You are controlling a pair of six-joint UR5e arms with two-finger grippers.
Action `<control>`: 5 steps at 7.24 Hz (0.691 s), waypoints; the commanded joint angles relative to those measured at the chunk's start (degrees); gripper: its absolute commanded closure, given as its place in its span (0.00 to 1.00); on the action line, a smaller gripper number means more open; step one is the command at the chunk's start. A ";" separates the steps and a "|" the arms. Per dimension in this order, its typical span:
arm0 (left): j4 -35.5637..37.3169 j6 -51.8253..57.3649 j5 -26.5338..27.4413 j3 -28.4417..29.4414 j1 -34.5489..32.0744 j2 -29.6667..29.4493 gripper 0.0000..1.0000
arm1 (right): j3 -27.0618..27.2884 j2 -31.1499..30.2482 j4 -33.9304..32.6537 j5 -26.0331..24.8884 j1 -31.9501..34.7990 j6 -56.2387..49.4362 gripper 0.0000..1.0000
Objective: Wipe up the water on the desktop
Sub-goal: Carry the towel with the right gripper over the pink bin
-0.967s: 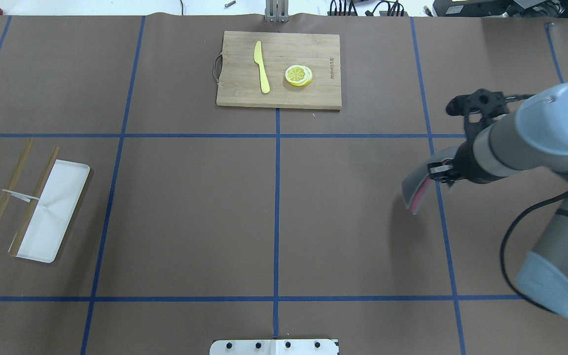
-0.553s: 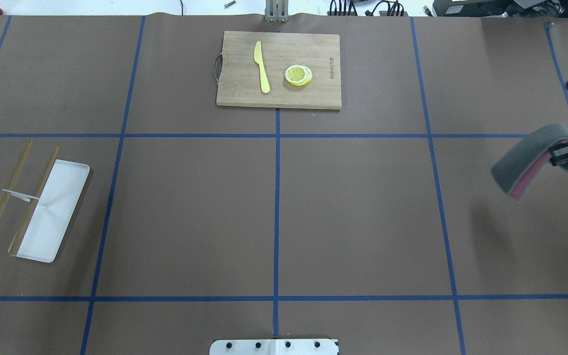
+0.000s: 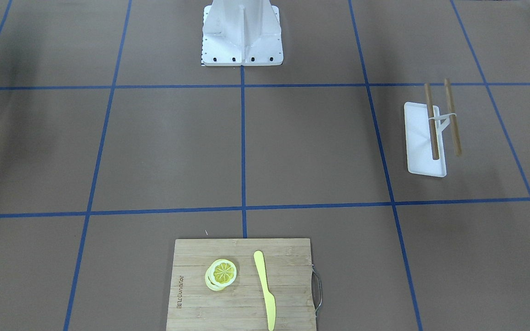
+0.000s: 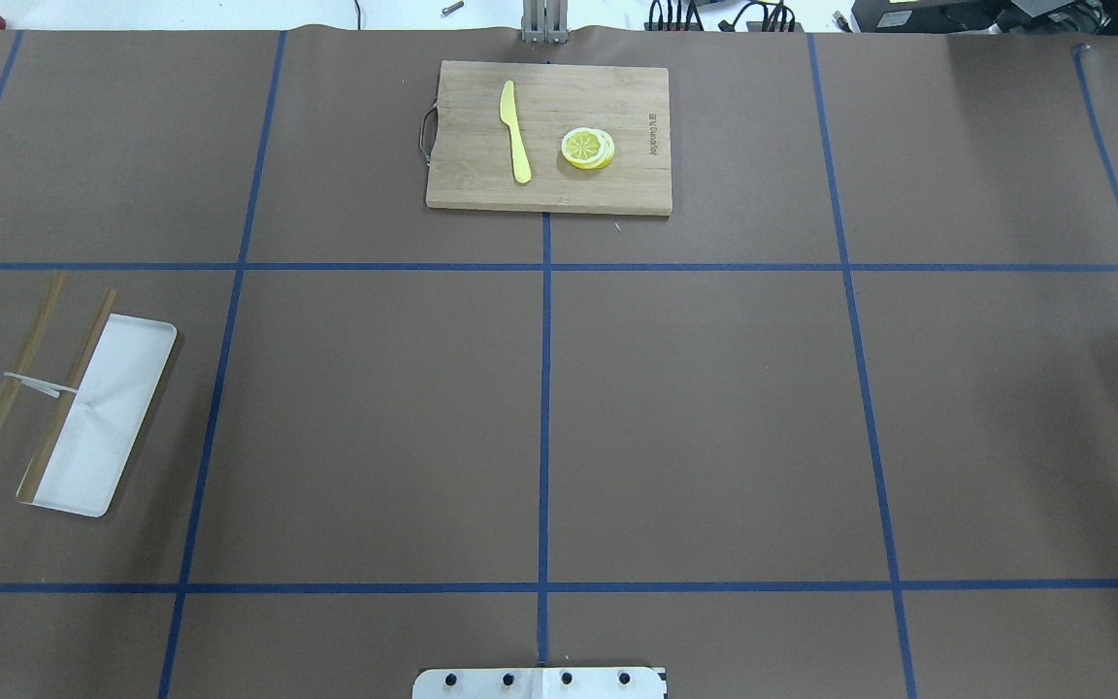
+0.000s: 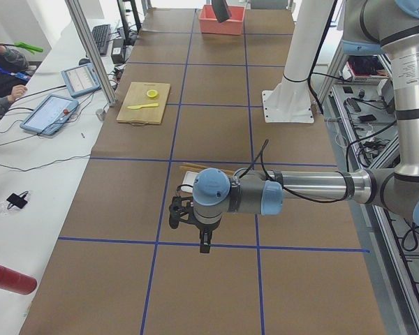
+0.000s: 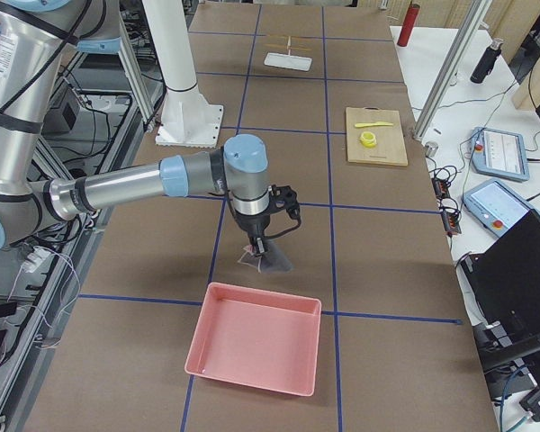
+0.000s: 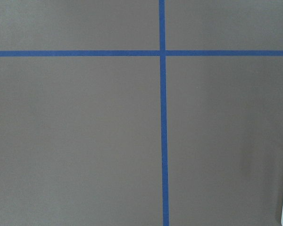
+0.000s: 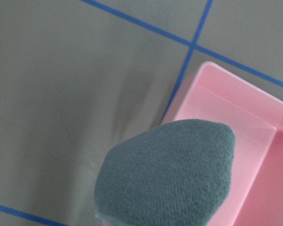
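The desktop point(image 4: 695, 417) is a matte brown surface with blue tape lines; I see no water on it. My right gripper point(image 6: 256, 245) is above the desktop's right end, beside a pink bin point(image 6: 256, 349). A grey cloth with a pink underside point(image 6: 272, 258) hangs from it. In the right wrist view the cloth point(image 8: 170, 174) fills the lower frame above the bin's edge point(image 8: 245, 150); the fingers are hidden. My left gripper point(image 5: 204, 246) hovers low over the desktop near the white tray; I cannot tell whether it is open or shut.
A bamboo cutting board point(image 4: 549, 136) at the far middle holds a yellow knife point(image 4: 515, 131) and lemon slices point(image 4: 588, 148). A white tray point(image 4: 103, 413) with two wooden sticks point(image 4: 11, 383) lies at the left. The robot base point(image 3: 242, 34) stands at the near edge.
My right arm has carried the cloth to the right, out of the overhead view, to the pink bin. Nothing on the desktop has moved.
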 commanded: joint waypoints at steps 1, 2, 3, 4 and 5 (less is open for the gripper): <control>-0.04 0.03 -0.08 0.00 0.03 -0.07 0.01 | -5.47 -5.70 0.04 0.08 12.56 -19.37 1.00; -0.13 0.03 -0.09 0.00 0.03 -0.16 0.01 | -8.11 -7.20 0.39 -0.09 14.87 -22.49 1.00; -0.83 0.03 0.00 0.26 0.03 -0.16 0.01 | -10.05 -7.65 0.57 -0.62 15.07 -22.78 1.00; -1.01 0.03 0.00 0.26 0.03 -0.16 0.01 | -11.72 -7.21 0.66 -0.71 15.07 -22.44 1.00; -1.01 0.03 0.00 0.26 0.03 -0.16 0.01 | -11.65 -6.43 0.66 -0.36 14.98 -21.82 1.00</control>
